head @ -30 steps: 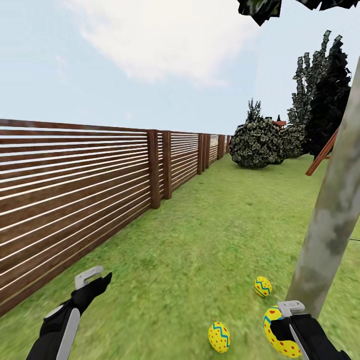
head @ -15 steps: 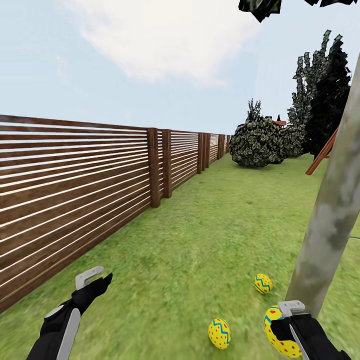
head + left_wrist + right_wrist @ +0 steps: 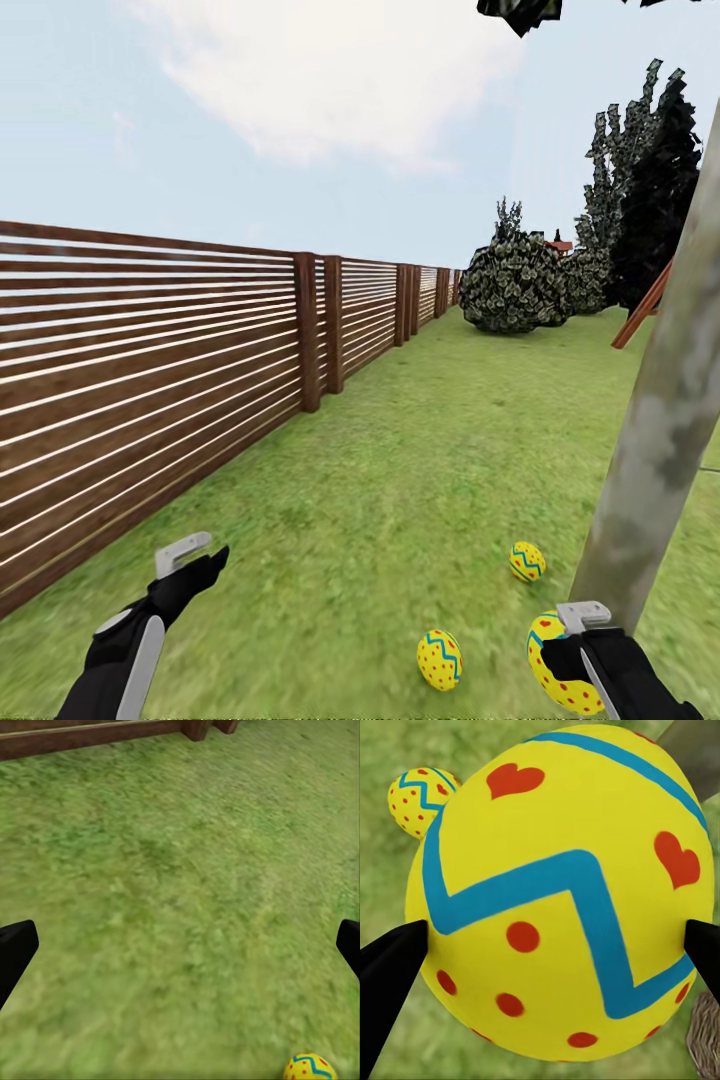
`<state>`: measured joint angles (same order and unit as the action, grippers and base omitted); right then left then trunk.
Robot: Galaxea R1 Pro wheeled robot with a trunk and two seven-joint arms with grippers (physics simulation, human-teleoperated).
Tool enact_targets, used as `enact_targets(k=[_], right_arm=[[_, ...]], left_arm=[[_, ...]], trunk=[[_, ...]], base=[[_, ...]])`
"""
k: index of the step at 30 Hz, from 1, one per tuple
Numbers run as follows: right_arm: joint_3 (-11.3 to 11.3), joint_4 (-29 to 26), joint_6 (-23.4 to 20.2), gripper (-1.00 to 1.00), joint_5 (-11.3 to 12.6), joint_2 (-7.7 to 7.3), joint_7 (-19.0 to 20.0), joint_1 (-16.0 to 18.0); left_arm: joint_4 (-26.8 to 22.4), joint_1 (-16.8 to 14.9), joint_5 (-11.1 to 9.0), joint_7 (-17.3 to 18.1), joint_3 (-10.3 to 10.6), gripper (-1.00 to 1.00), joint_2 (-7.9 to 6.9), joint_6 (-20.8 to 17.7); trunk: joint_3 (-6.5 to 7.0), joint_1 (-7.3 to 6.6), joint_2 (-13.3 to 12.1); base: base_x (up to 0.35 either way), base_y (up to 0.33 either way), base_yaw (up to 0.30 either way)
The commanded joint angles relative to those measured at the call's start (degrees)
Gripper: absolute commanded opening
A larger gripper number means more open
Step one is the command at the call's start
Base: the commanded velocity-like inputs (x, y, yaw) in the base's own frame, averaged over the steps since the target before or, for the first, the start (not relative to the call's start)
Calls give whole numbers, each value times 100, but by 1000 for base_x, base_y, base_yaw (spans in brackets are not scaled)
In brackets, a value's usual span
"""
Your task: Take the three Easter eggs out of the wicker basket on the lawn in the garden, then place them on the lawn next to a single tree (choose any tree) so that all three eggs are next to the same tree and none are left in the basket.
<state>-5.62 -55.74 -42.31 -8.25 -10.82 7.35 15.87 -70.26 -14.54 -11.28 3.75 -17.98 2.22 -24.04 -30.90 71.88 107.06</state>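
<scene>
**Last egg in the claw, two already down by the tree**

Right at the foot of the tree (image 3: 665, 440) we go, and two eggs are lying on the lawn (image 3: 400, 470): one egg (image 3: 527, 561) just beside the trunk, a second egg (image 3: 439, 660) a little further out on the grass. That's two of three delivered, by the look of it.

The third egg (image 3: 562, 900) is pinched in the right claw (image 3: 580, 650), pads pressed to its two sides, held low and close to the trunk. In the right wrist view one of the grounded eggs sits beyond it on the grass.

The left claw (image 3: 190, 560) hangs spread wide and empty over bare lawn, towards the fence (image 3: 150, 380); its wrist view catches the top of an egg at the edge.

What's left, I'd say: lower this one, let go near its two mates, and the job is all but done. Only the basket's edge is on screen, so whether it's empty can't be checked here.
</scene>
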Motion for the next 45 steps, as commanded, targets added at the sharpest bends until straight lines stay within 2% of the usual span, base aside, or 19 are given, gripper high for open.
enact_targets(k=[1,45], right_arm=[[-9,-7,-23,-100,-62,1,53,3],[35,-1,-23,-100,-69,10,21,3]], left_arm=[[-6,-5,-30,29,-15,100,8,-40],[51,-5,-30,20,23,100,16,-40]], trunk=[[-25,22,45],[-815,989,1810]], base=[[0,0,0],[0,0,0]])
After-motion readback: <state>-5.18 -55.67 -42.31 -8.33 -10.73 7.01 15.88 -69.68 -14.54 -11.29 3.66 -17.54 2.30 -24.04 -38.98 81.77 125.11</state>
